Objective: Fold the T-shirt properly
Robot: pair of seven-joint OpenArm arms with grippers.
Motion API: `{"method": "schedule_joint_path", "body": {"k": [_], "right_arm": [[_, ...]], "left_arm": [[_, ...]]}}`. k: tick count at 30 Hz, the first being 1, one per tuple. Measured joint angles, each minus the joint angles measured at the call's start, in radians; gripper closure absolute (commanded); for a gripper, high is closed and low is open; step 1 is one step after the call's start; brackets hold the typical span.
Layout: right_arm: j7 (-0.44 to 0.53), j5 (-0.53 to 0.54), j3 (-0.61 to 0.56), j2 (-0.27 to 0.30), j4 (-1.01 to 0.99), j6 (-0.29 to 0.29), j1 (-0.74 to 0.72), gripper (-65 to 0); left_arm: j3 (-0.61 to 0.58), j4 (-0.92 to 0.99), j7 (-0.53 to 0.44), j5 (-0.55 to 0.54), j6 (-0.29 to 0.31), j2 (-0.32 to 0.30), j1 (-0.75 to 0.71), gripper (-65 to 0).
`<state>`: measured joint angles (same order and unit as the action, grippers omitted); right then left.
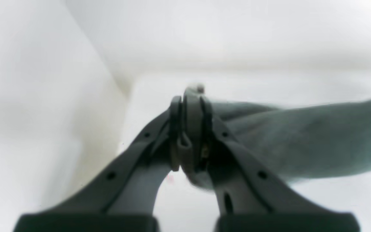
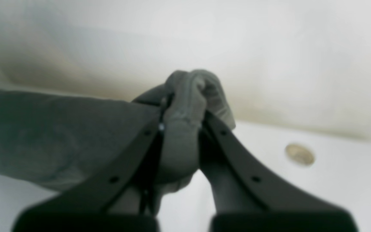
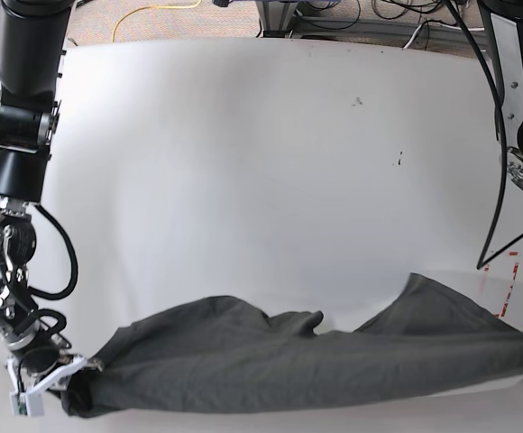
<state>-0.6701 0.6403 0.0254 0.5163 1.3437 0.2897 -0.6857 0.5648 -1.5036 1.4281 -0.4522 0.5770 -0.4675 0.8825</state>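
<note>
Over on the left of the base view, the right gripper [image 3: 79, 364] is held up above the near edge of the table [image 3: 243, 135], its jaws clamped shut on a bunched corner of the T-shirt [image 3: 289, 361]. Its own wrist camera shows the fabric wadded into a soft knot between the dark fingers [image 2: 227, 141], with a small round brass-coloured disc [image 2: 299, 154] set into the white surface just beyond.

From there the T-shirt stretches rightward as a long, sagging band of dark charcoal cloth above the table's near edge, wrinkled and rumpled in the middle, with a fold rising to a peak towards the right before it runs out of frame. The left gripper [image 1: 192, 106] is out of the base view, but its wrist camera shows its jaws pinched closed on a thin fold of the same cloth, which trails off to the side.

Behind the shirt the white tabletop lies broad and bare but for a few small dark specks [image 3: 357, 101]. Black cables [image 3: 496, 180] hang down at the right edge beside red tape marks [image 3: 512, 280], and a yellow cord [image 3: 153, 11] lies on the floor past the far edge.
</note>
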Motion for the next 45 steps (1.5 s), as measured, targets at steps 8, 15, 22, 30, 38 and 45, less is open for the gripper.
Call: {"method": "schedule_joint_path", "body": {"k": [8, 15, 22, 30, 38, 45], "right_arm": [[-0.015, -0.011, 0.128, -0.058, 0.121, -0.003, 0.285, 0.0], [0.006, -0.007, 0.201, -0.129, 0.223, 0.0, 0.503, 0.0], [-0.008, -0.011, 0.225, -0.187, 0.267, -0.008, 0.699, 0.0], [0.032, -0.008, 0.226, -0.24, 0.306, -0.003, 0.833, 0.0], [0.072, -0.008, 0.225, -0.256, 0.306, -0.005, 0.935, 0.0], [0.092, -0.008, 0.225, -0.254, 0.306, -0.008, 0.973, 0.0]], "left_arm": [[0.059, -0.096, -0.013, -0.023, 0.009, 0.006, -0.246, 0.0], [0.132, -0.148, -0.007, -0.088, 0.052, 0.016, -0.516, 0.0], [0.218, -0.211, -0.011, -0.125, 0.061, 0.018, -0.798, 0.0], [0.283, -0.214, -0.011, -0.13, 0.06, 0.024, -1.054, 0.0], [0.283, -0.214, -0.042, -0.132, 0.061, 0.023, -1.199, 0.0], [0.283, -0.214, -0.045, -0.133, 0.06, 0.02, -1.23, -5.0]]}}
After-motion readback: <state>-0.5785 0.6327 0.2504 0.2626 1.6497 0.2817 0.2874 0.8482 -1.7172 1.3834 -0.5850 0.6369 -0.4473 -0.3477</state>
